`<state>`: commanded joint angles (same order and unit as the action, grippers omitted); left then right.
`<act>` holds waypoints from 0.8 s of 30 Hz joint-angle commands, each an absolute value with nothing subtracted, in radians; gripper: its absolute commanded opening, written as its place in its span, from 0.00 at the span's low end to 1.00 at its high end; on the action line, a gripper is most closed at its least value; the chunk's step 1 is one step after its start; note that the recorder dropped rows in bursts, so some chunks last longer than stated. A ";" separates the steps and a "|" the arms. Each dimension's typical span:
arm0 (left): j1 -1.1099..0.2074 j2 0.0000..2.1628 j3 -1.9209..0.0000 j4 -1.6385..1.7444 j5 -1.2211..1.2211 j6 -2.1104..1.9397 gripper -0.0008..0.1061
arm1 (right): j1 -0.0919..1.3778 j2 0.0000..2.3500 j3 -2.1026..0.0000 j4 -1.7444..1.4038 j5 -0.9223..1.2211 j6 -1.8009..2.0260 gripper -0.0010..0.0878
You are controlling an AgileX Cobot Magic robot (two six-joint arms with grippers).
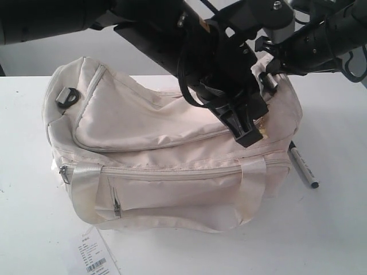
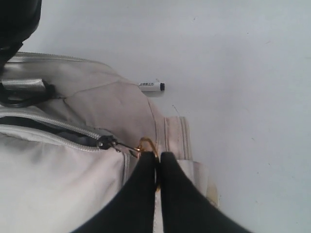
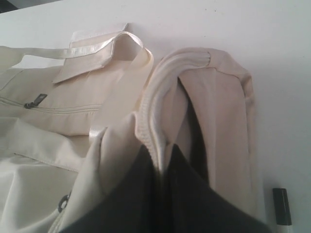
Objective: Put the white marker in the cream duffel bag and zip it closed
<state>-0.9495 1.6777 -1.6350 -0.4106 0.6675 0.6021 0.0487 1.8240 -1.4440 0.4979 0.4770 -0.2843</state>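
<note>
Near the table's [image 1: 335, 235] edge closest to the exterior camera, at the left, lies a barcoded paper tag [image 1: 96, 258]. Across the middle sits the cream duffel bag [image 1: 143, 114], its top zip partly open. At the bag's right end the left gripper [image 2: 158, 162] is closed on the gold zip pull [image 2: 145, 143]. Just behind it, the right gripper [image 3: 163, 162] pinches a fold of the bag's rim. Right of both and clear of either pair of jaws, the white marker [image 1: 303, 166] lies flat on the table just beside the bag's right end. Its long axis runs diagonally, one end toward the bag, the other toward the table's near right.
</note>
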 joint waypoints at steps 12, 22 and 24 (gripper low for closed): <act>-0.949 1.703 -1.635 -0.354 0.570 0.606 0.01 | 0.049 1.675 -1.446 0.432 0.604 -0.286 0.55; -0.949 1.703 -1.635 -0.336 0.568 0.606 0.01 | -0.014 1.626 -1.444 0.495 1.018 -0.286 0.55; -0.949 1.703 -1.635 -0.336 0.568 0.606 0.01 | -0.019 1.608 -1.444 0.506 1.050 -0.286 0.55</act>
<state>-0.9495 1.7031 -1.6350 -0.3361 0.5680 0.6060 -0.0193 1.6075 -1.4439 0.5060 1.0498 -0.2856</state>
